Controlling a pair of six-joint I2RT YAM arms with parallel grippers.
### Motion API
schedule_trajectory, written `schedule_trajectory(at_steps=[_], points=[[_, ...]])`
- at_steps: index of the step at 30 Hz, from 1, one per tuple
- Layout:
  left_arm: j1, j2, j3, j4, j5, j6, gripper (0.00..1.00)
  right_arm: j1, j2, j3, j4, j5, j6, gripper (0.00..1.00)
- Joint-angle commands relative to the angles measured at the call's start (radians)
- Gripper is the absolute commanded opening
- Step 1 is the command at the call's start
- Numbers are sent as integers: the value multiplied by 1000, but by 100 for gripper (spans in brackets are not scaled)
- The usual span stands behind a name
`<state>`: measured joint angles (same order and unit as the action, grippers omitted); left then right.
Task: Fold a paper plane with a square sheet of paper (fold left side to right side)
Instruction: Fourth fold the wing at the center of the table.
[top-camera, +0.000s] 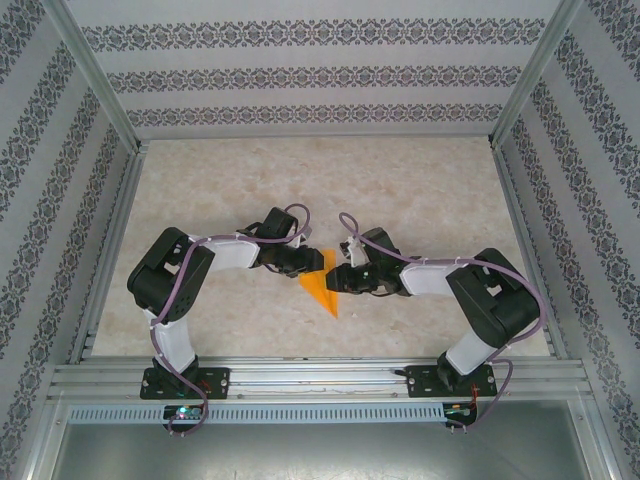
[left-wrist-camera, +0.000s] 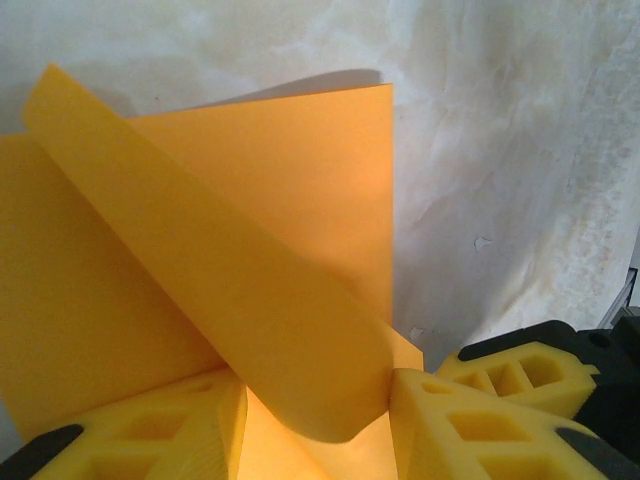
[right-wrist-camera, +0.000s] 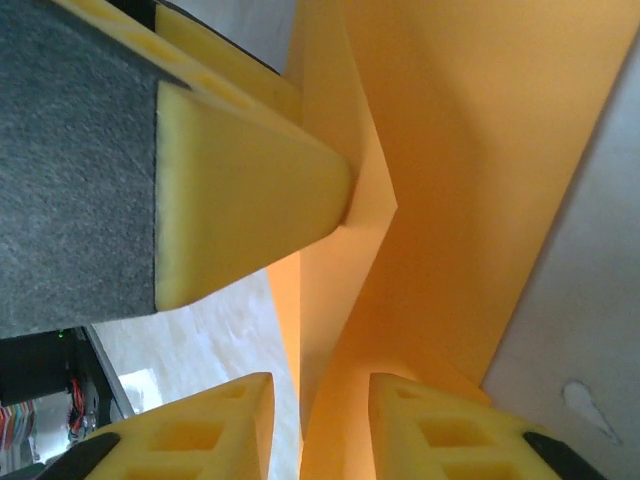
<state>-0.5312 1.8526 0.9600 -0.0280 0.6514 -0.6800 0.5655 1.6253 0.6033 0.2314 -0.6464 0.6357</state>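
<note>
Looking at this one, the orange sheet (top-camera: 322, 285) is sitting in the middle of the table (top-camera: 420, 200), part folded into a pointy wedge. It's right between the two grippers, which meet nose to nose over it. On the left wrist cam, the left gripper (left-wrist-camera: 318, 400) has its jaws partway apart, and a curled flap (left-wrist-camera: 250, 300) of the paper bulges through the gap and brushes both fingers. Honestly I can't tell if that's a real pinch or just the loop sitting there. Same story with the right gripper (right-wrist-camera: 320, 395): jaws a bit apart, a standing fold of paper running up between them, and I can't tell whether it's clamped. One finger of the left gripper is pushed up against the crease (right-wrist-camera: 385, 205) in that view. Handling-wise, my guess is this stuff weighs next to nothing and is floppy but springy, so any flap that isn't pressed flat will want to lift like that curl. It'll probably skate on the table if shoved sideways, and crumple or tear if the two grippers tug against each other. I'd take the loose flap near its edge, pin the rest with the other gripper, then press the crease down.
</note>
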Motion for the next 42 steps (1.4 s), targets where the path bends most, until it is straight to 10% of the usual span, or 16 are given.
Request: schedule_trajectory(at_steps=[1, 16, 42], points=[[-13, 40, -1, -68, -62, 31, 43, 3, 12, 18, 34, -26, 6, 27], [-13, 40, 3, -81, -70, 37, 43, -12, 15, -2, -2, 18, -11, 2], [-13, 37, 1, -85, -72, 39, 43, -19, 39, 33, -75, 96, -50, 3]])
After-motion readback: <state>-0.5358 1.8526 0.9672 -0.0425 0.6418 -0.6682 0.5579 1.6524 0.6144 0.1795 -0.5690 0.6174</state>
